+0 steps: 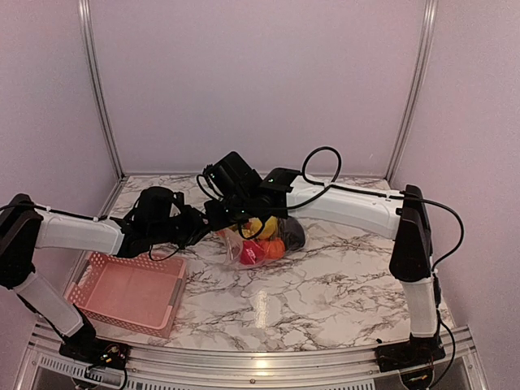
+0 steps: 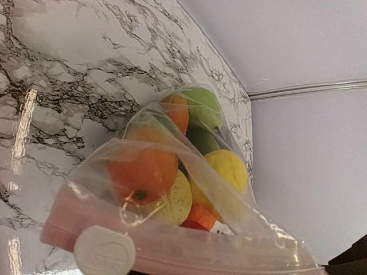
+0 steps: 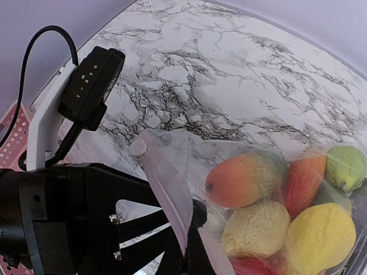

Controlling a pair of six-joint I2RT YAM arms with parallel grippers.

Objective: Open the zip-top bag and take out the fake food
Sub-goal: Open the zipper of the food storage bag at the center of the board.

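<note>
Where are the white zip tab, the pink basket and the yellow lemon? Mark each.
white zip tab (image 2: 104,251): left wrist view, its round face.
pink basket (image 1: 126,291): top external view, its bare floor.
yellow lemon (image 3: 320,238): right wrist view, its middle.

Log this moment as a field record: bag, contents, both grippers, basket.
bag: zip-top bag, zip strip toward the left arm, white slider on it
contents: fake food inside the bag; orange, yellow, green and red pieces show
left gripper: fingers at the zip strip; grip unclear
right gripper: shut, over the bag; what it pinches is hidden
basket: pink basket on the marble table, beside the left arm, apart from the bag
</note>
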